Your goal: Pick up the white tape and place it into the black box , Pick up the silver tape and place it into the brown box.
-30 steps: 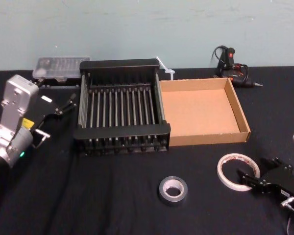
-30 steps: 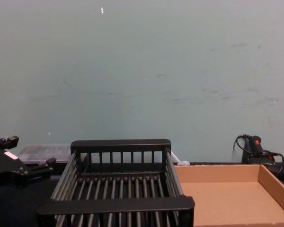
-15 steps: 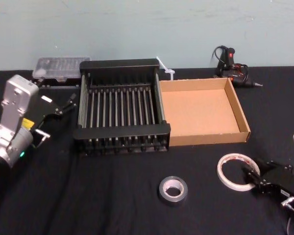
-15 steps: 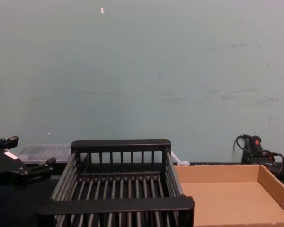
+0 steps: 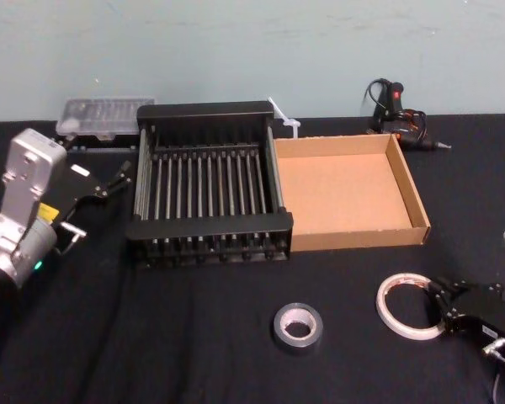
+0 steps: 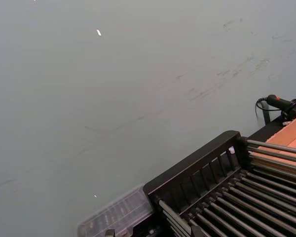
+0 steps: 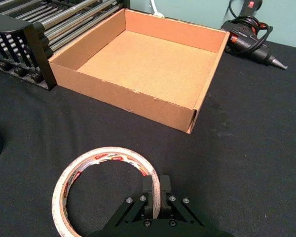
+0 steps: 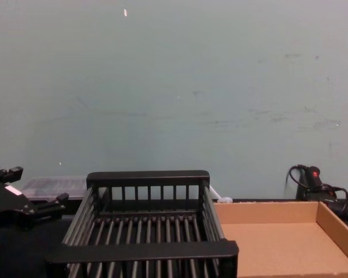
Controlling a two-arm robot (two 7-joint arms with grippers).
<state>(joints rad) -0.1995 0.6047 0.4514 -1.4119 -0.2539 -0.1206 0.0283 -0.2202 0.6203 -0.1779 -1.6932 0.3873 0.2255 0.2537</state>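
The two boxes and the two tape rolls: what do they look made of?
Black slatted crate: looks like matte plastic or coated metal, with shinier bars; unclear which. Shallow tan tray: plain cardboard, rough cut edges. Wide white tape ring: thin pale tape, printed red-and-white core. Small grey-silver roll: dull sheen, probably duct tape, pale card core.

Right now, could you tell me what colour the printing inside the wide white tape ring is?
Red and white, on the white tape ring's inner core; the right wrist view shows it best.
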